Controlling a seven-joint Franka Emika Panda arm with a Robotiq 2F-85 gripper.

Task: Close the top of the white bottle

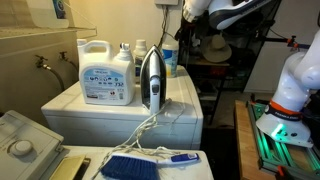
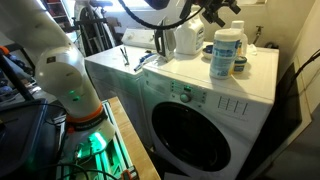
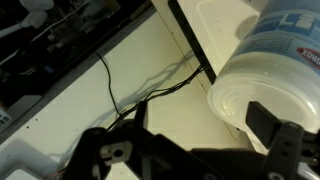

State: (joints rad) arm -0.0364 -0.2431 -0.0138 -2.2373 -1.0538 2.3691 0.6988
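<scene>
My jaws are wide open, nothing held, hanging over the washer surface (image 3: pixel 60 110). The white bottle (image 3: pixel 270 50) stands upright on that surface at 2 o'clock in the wrist view, just beside one of my fingers (image 3: pixel 275 130); can't tell if touching. A black cord (image 3: pixel 107 80) lies at 10 o'clock.

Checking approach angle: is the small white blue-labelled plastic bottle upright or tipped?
Upright: small white blue-labelled plastic bottle stands on its base atop the white washing machine.
</scene>
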